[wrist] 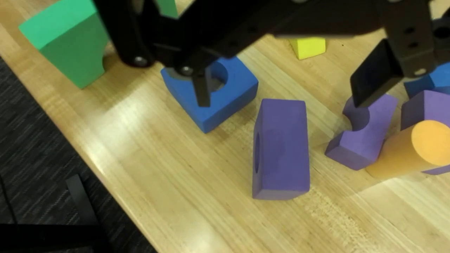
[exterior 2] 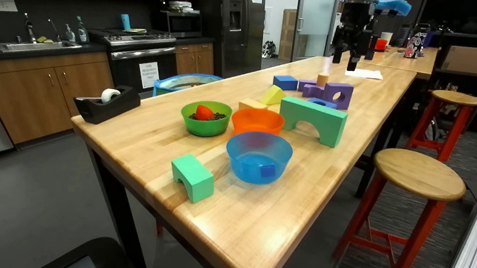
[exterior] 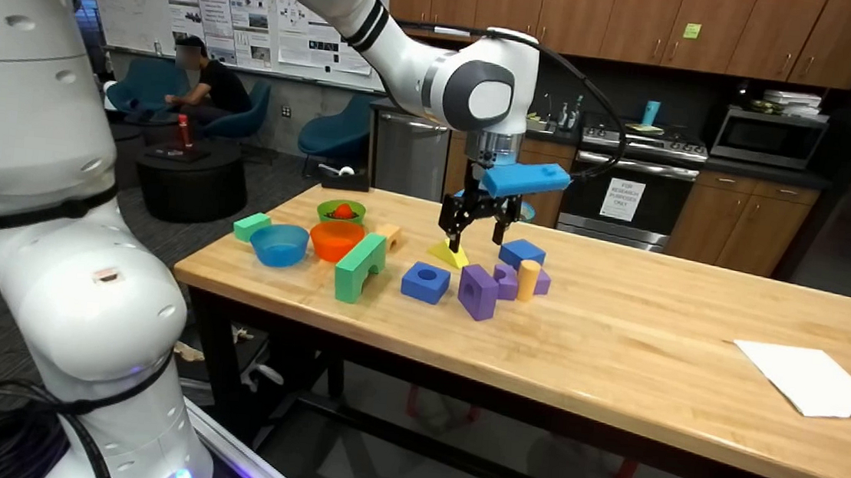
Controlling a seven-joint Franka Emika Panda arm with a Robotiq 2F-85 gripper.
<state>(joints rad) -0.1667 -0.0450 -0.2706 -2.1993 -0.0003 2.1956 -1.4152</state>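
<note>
My gripper (exterior: 477, 237) hangs above the table among foam blocks, its fingers wide apart with nothing between them. In the wrist view one fingertip (wrist: 203, 95) overlaps a blue block with a round hole (wrist: 232, 105). The opposite fingertip (wrist: 374, 75) overlaps a notched purple block (wrist: 374, 130). Between and below them in that picture stands an upright purple block with a hole (wrist: 283, 147). Beside the notched block is an upright orange cylinder (wrist: 397, 154). A yellow wedge (wrist: 308, 48), partly hidden by the gripper, lies farther up, and a green arch (wrist: 70, 42) stands at upper left.
A blue bowl (exterior 2: 257, 163), an orange bowl (exterior 2: 257, 122) and a green bowl (exterior 2: 204, 126) holding a red thing stand near the table end. Around them are a small green arch (exterior 2: 194, 175) and a tape dispenser (exterior 2: 107, 107). White paper (exterior: 813, 381) lies at the far end.
</note>
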